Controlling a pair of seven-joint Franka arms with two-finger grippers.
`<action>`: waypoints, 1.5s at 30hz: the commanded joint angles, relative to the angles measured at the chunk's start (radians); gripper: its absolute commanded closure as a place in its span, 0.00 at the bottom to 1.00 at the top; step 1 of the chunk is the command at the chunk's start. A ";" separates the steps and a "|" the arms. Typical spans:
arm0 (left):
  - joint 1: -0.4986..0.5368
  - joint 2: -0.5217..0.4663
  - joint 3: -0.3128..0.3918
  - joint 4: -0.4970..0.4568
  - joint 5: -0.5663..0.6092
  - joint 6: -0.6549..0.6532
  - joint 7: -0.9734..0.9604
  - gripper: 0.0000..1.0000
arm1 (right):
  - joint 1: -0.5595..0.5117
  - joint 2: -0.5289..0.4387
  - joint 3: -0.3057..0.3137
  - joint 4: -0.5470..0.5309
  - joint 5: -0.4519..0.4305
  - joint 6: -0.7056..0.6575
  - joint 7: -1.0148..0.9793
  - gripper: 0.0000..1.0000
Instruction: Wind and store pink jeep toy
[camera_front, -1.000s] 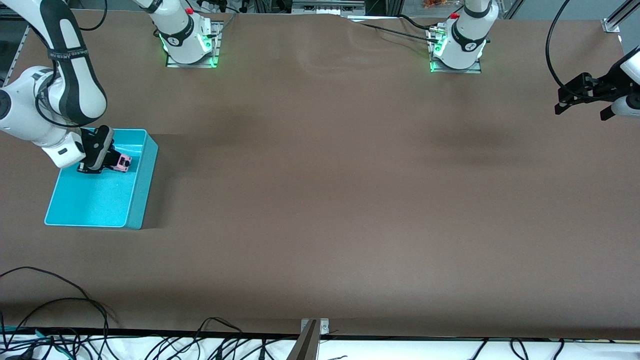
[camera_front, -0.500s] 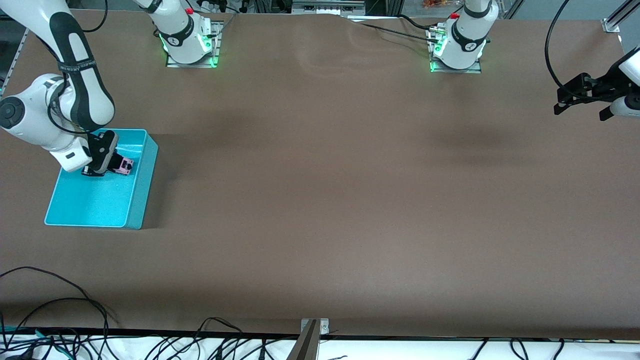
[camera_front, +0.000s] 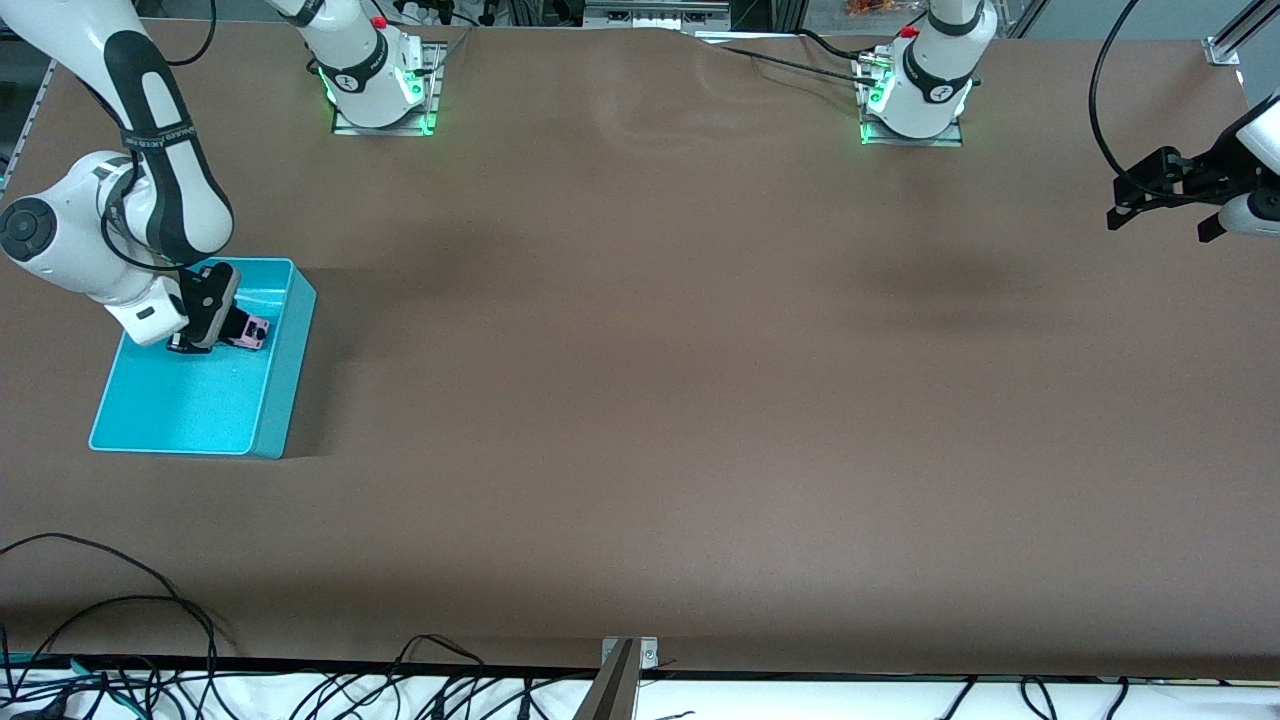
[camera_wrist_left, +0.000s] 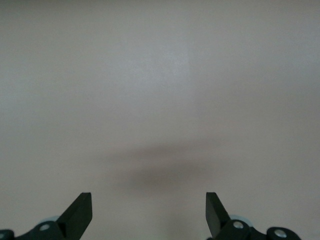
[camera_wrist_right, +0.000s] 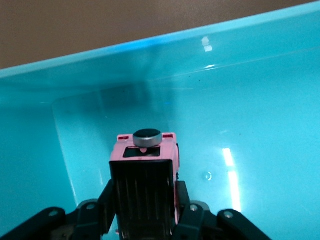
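Right claw (camera_front: 232, 333) grips the pink jeep toy (camera_front: 250, 331) inside the turquoise bin (camera_front: 285, 380), near its farther edge. Left claw (camera_front: 1165, 200) waits, wide apart, over the bare table.

The left end effector (camera_wrist_left: 149, 215) hangs over bare brown table (camera_wrist_left: 160, 90) — fingers (camera_wrist_left: 80, 212) spread wide.

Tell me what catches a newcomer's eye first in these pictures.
The bright turquoise plastic bin at the right arm's end of the brown table stands out most. Inside it the right gripper is shut on the tiny pale pink jeep toy with a black roof, held low in the bin. The left gripper waits open over the bare table at the left arm's end.
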 joint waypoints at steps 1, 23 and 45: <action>-0.002 0.002 -0.002 0.006 0.018 0.005 -0.010 0.00 | -0.004 -0.014 0.003 -0.010 0.007 0.016 -0.007 0.37; 0.004 0.008 -0.002 0.016 0.015 0.003 -0.010 0.00 | 0.013 -0.104 0.017 0.002 0.085 -0.088 0.116 0.08; 0.004 0.008 -0.002 0.017 0.015 0.005 -0.008 0.00 | 0.014 -0.267 0.126 0.115 0.083 -0.278 0.528 0.00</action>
